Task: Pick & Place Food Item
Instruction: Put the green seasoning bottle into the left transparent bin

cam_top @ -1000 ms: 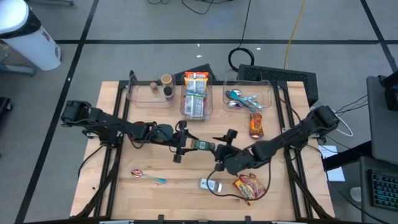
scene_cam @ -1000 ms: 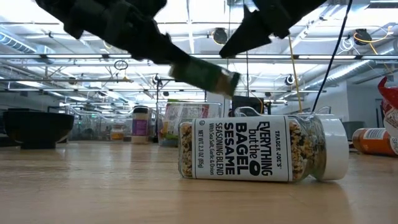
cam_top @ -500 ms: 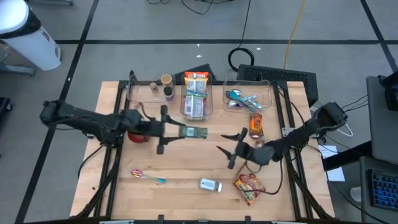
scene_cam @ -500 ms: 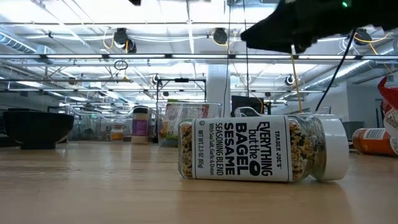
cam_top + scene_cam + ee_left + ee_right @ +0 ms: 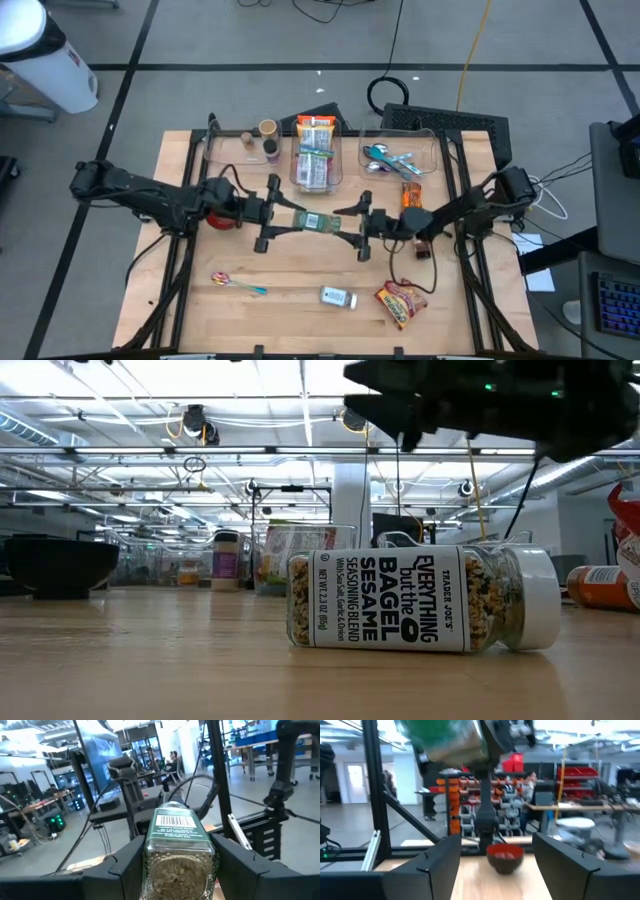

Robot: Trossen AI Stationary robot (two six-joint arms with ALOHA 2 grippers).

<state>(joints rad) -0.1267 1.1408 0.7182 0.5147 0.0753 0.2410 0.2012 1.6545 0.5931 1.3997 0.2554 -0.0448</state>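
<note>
Glass and a black-on-white label catch the eye first: a seasoning jar [image 5: 425, 598] lying on its side on the wooden worktop [image 5: 300, 280], white cap toward 3 o'clock, reads "TRADER JOE'S EVERYTHING but the BAGEL SESAME SEASONING BLEND". From above it sits near the 6 o'clock edge, with a crinkled red snack packet [image 5: 400, 301] just beside it toward 3 o'clock and a small spoon [image 5: 237, 284] well off toward 9 o'clock. Along the 12 o'clock side stand three clear bins: one with small jars [image 5: 240, 150], one with wrapped bars [image 5: 315, 156], one with blue-handled utensils [image 5: 400, 157]. An orange packet [image 5: 412, 199] lies just below that last bin, partly covered by the right arm. A dark red bowl [image 5: 217, 215] sits under the left arm. At the worktop's centre the left gripper [image 5: 283, 219] has its jaws closed round a green-labelled spice jar [image 5: 318, 221], held level above the wood; the left wrist view shows a barcode and fine print on it, too small to read, and a pale grainy filling. The right gripper [image 5: 350, 224] is just beside the jar's far end at 3 o'clock, its jaws spread wide and gripping nothing. In the right wrist view the jar [image 5: 445, 740] hangs near and above the two fingers, not between them.
</note>
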